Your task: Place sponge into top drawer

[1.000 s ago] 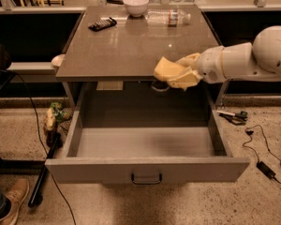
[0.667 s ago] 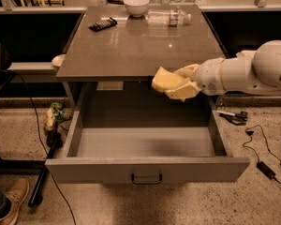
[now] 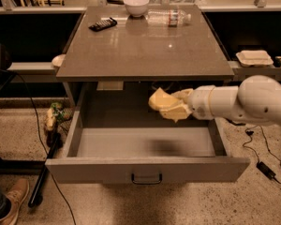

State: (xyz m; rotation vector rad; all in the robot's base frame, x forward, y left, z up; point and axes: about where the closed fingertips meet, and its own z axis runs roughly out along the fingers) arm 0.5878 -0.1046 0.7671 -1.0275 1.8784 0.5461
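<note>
Above the open drawer (image 3: 93, 170), toward its right-hand side in the picture, the gripper (image 3: 174, 108) hangs in mid-air, clamped on the sponge (image 3: 158, 100). The sponge juts from the gripper's tip toward the picture's left and touches nothing else. It sits below the front edge of the table (image 3: 145, 55) and well above the drawer floor. The white arm (image 3: 246, 102) reaches in from the right, roughly level, over the drawer's right wall. The move ahead turns on 1 relation: the drawer's bare floor lies straight beneath the sponge, so the path is likely downward, with little sideways travel needed. The sponge's long axis looks to run roughly left to right, in line with the drawer's width, so it should fit without turning. The drawer is pulled fully out, its handle (image 3: 146, 178) facing the camera, and nothing shows inside it. With 1 arm on this robot, there is no question of which is nearer. Farther off, on the table's back edge, stand a bowl (image 3: 136, 5), a bottle (image 3: 168, 18) lying on its side and a dark remote (image 3: 103, 24). A foam box (image 3: 254, 57) rests on the ledge at right.
</note>
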